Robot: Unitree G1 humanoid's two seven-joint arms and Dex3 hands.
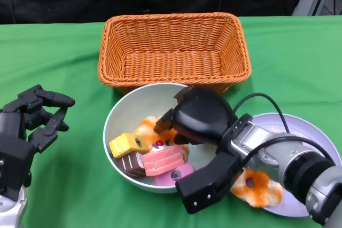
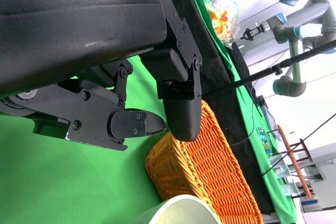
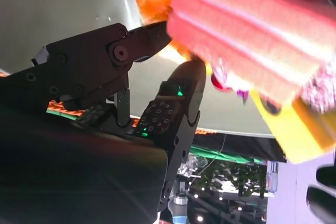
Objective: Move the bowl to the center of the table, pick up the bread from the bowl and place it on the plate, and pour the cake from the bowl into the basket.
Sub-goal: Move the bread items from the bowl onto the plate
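While the right robot hand (image 1: 184,126) is reached into the bowl (image 1: 120,111) over the orange bread (image 1: 148,130), fingers parted and apparently nothing yet gripped, the neighbouring cake (image 1: 162,158) could be dragged out if caught.

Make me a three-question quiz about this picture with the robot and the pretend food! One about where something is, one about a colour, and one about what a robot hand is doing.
1. Where is the basket?
A. behind the bowl
B. on the plate
C. under the left robot hand

2. What colour is the table cover?
A. blue
B. green
C. red

3. What is the right robot hand doing?
A. resting beside the basket
B. lifting the plate
C. reaching into the bowl

Answers:
1. A, since the basket lies just past the bowl's far rim.
2. B, green shows all around.
3. C, its fingers are down among the cakes and bread.
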